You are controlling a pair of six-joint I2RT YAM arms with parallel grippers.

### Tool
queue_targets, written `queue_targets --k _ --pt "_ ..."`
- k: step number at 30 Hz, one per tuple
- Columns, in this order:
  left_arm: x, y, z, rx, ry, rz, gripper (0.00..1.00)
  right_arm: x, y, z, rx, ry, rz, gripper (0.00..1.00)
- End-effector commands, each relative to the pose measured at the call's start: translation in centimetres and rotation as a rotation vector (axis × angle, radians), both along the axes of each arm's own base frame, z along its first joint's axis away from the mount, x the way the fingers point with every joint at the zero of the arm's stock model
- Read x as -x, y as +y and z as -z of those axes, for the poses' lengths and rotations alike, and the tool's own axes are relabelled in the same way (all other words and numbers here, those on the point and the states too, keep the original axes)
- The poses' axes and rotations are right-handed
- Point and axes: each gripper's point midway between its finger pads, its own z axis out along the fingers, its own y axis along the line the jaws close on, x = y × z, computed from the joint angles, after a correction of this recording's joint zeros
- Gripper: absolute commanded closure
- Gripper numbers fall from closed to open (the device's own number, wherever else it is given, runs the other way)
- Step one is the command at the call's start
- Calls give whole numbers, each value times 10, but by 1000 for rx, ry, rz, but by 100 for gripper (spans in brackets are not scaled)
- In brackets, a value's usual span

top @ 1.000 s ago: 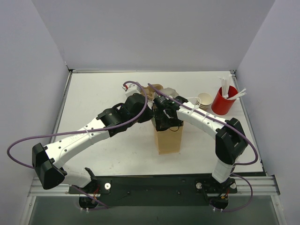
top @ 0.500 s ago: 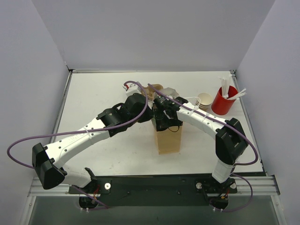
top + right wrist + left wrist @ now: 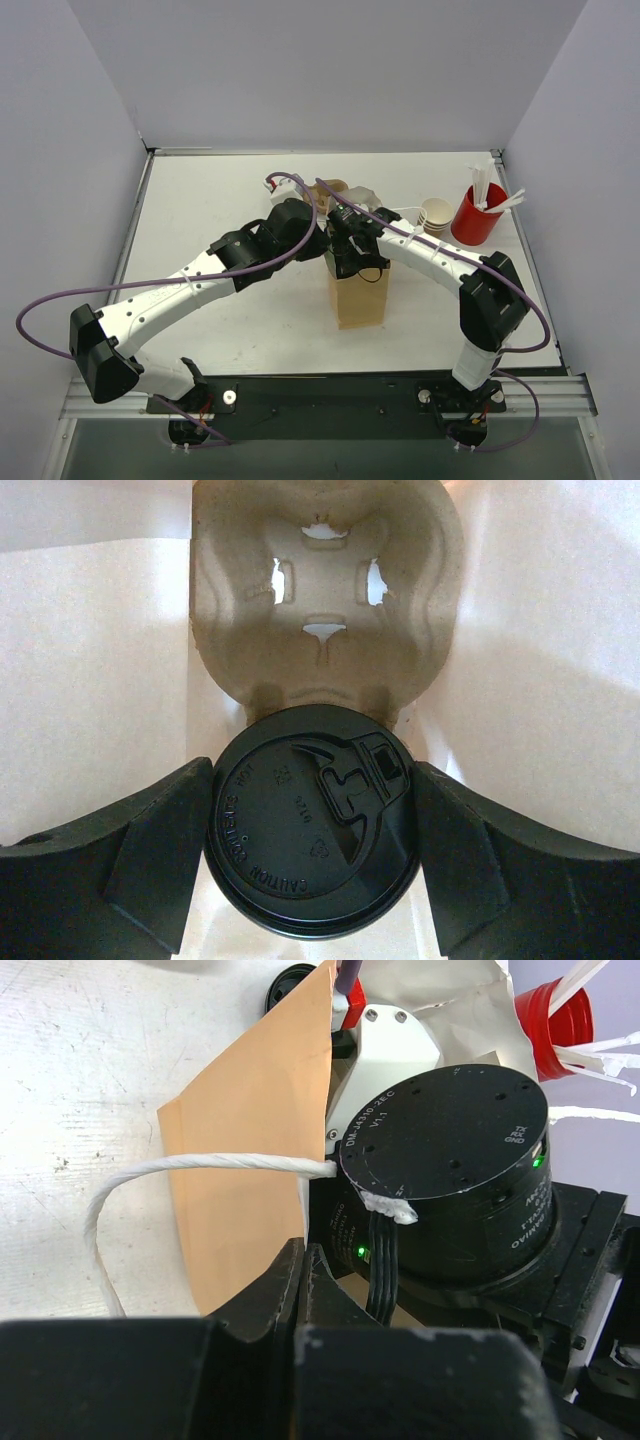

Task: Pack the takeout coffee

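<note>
Now the right fingers (image 3: 150, 850) hug the takeout coffee (image 3: 310, 845) inside the paper bag (image 3: 250, 1130), over the cup tray (image 3: 320, 590); the left fingers (image 3: 265, 1295) pinch the bag's edge; the cup seems light and squashy, so squeeze softly under the lid (image 3: 270, 880).

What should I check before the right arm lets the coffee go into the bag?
1. Right gripper grip on the takeout coffee: ok, the jaws clamp it from both sides.
2. Coffee inside the paper bag: ok, bag walls show on both sides.
3. Cup carrier in place: ok, it lies in the bag beyond the coffee.
4. Cup lined up with a carrier well: cannot tell, the coffee hides it.
5. Left gripper holding the bag's rim: ok, it looks shut on the paper.
6. Bag upright: ok in the top view.
</note>
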Motion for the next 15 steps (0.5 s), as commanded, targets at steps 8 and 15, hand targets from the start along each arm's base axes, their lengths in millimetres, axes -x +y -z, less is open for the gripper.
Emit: queue_targets --k 8,15 --pt "2 -7 -6 5 -5 37 100 48 -29 40 122 224 15 63" --pt "2 -8 -8 4 -8 45 100 46 -28 33 110 207 17 62"
